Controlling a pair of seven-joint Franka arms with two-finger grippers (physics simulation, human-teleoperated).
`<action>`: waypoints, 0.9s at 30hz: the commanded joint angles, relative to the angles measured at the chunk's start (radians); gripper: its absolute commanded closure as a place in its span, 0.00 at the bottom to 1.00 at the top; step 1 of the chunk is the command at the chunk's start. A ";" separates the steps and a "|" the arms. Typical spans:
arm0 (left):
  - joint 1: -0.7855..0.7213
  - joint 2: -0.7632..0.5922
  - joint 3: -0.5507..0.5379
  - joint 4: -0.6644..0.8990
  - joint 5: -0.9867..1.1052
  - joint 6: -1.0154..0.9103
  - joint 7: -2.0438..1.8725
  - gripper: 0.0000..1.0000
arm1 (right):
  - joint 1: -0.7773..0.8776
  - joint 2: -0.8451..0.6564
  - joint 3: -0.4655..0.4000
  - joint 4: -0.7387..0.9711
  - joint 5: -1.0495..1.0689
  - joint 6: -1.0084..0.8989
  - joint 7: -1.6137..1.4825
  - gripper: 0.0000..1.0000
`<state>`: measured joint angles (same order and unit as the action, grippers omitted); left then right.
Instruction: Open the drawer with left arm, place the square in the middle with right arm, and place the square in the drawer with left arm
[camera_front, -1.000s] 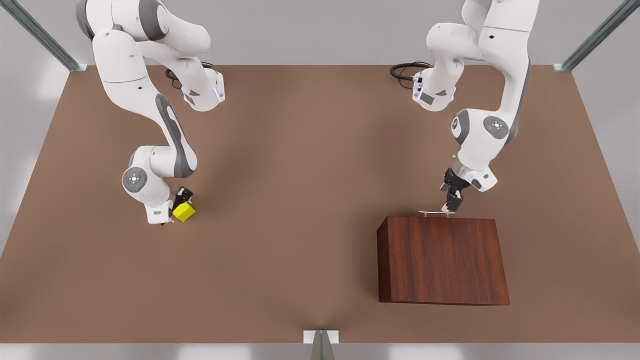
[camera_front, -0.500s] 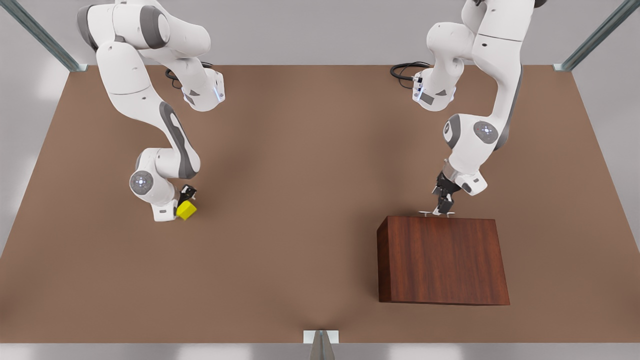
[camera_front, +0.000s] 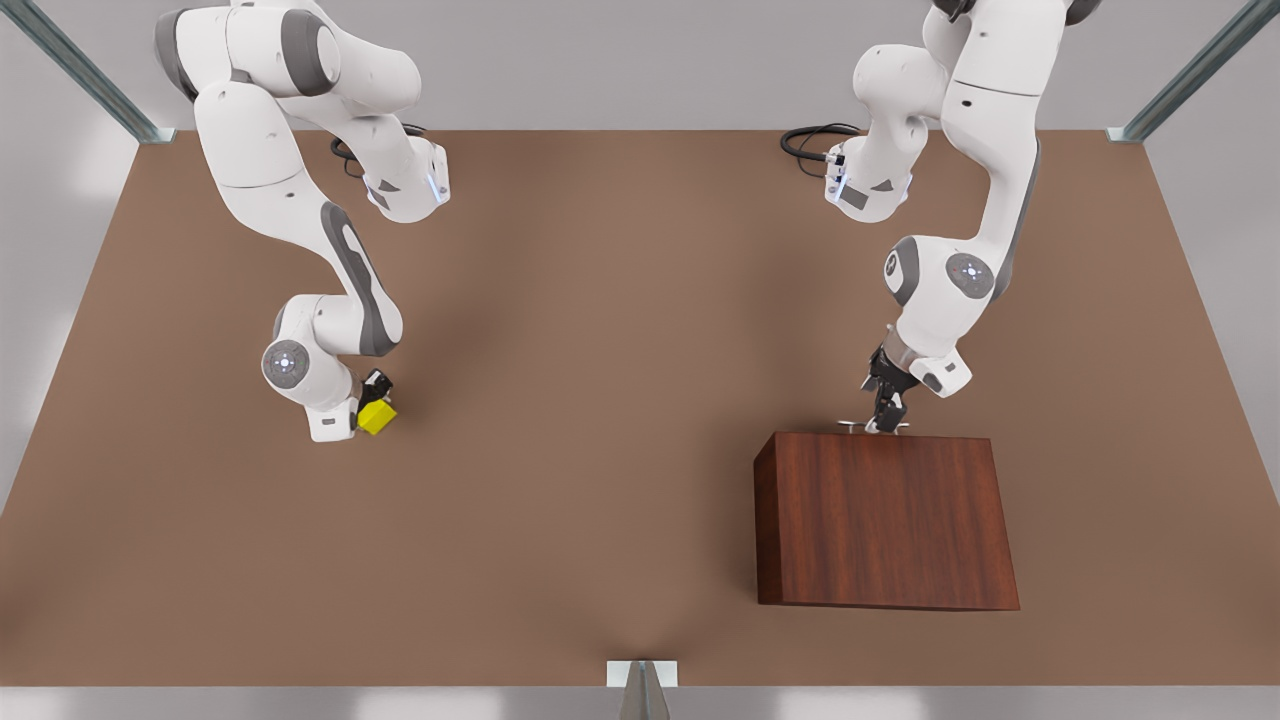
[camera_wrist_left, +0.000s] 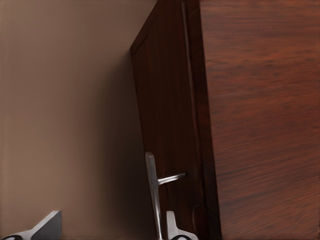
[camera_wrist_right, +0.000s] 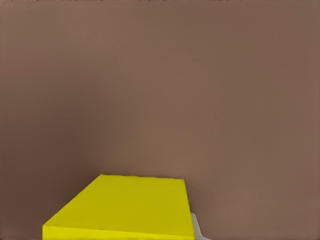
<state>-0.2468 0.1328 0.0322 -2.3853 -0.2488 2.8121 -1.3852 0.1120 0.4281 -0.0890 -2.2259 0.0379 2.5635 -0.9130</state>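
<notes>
Front view has our left pincer (camera_front: 886, 420) down at the drawer (camera_front: 873, 431) handle (camera_front: 873, 426), fingers straddling the bar, so we reckon it's ready to pull. Right pincer (camera_front: 372, 400) pinches the square (camera_front: 377, 417) just above the desk (camera_front: 600, 400), near its left edge, for carrying middleward.

You see pale grey walls, metal frame struts (camera_front: 85, 75) at the upper corners, black cables (camera_front: 812, 140) top centre-right.
</notes>
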 joint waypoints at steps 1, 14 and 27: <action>0.000 -0.001 0.000 0.000 -0.001 0.000 0.000 0.00 | 0.000 0.000 0.000 0.000 0.000 0.000 0.000 0.31; -0.002 -0.039 0.000 -0.009 -0.001 -0.072 -0.038 0.00 | 0.048 -0.025 0.005 0.012 0.004 -0.009 0.019 0.32; -0.016 -0.084 0.000 -0.040 -0.003 -0.155 -0.071 0.00 | 0.278 0.076 0.172 0.279 0.005 -0.014 0.421 0.32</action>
<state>-0.2644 0.0479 0.0322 -2.4250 -0.2515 2.6568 -1.4558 0.3976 0.5318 0.0843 -1.9119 0.0428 2.5497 -0.4717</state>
